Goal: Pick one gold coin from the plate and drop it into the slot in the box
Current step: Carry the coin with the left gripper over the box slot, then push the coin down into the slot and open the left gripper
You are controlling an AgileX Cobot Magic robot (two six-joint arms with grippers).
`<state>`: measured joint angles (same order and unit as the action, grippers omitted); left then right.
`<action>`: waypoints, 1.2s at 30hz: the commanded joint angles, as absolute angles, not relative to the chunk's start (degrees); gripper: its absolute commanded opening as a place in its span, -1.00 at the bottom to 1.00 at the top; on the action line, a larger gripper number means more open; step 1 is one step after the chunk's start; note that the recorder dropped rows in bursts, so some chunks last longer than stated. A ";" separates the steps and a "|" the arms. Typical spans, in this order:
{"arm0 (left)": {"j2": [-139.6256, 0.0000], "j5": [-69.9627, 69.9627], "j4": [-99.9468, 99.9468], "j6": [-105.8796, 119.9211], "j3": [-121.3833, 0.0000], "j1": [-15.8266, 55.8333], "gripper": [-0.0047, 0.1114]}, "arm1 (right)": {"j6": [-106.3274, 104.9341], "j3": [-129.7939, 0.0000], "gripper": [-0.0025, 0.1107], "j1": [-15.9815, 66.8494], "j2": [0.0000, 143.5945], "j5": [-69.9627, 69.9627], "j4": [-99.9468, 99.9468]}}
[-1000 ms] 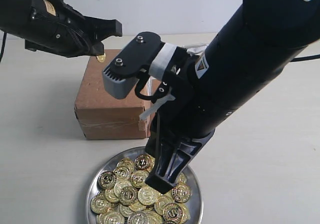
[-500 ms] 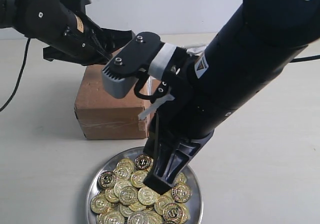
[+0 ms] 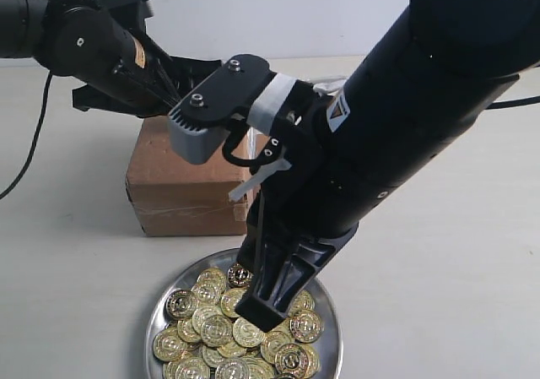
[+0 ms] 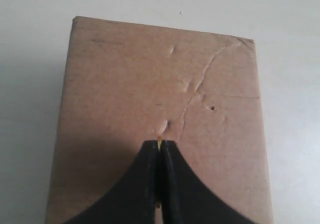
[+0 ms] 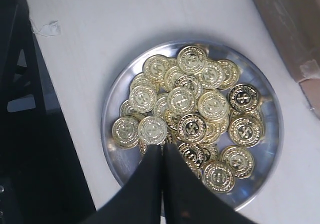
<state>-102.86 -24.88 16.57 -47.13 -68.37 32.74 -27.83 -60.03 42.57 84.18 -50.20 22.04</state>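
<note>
slot unseen, coin mostly hidden, plate cropped

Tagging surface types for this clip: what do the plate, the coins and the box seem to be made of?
The plate: metal, likely steel, with a polished silver finish; its rim shows bright glints. The coins: shiny and gold-coloured with embossed faces; whether they are metal or plated plastic cannot be told. The box: brown cardboard, matte, with creases and dents across its top.
</note>
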 commanded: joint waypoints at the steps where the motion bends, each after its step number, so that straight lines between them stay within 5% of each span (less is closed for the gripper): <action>1: -102.71 -24.20 17.34 -47.56 -68.83 34.37 -0.92 | -28.30 -60.35 -0.96 42.63 83.65 -50.51 22.43; 36: -104.67 -25.76 20.97 -50.15 -68.83 34.97 -0.92 | -28.30 -60.35 -0.96 42.63 83.65 -50.16 22.43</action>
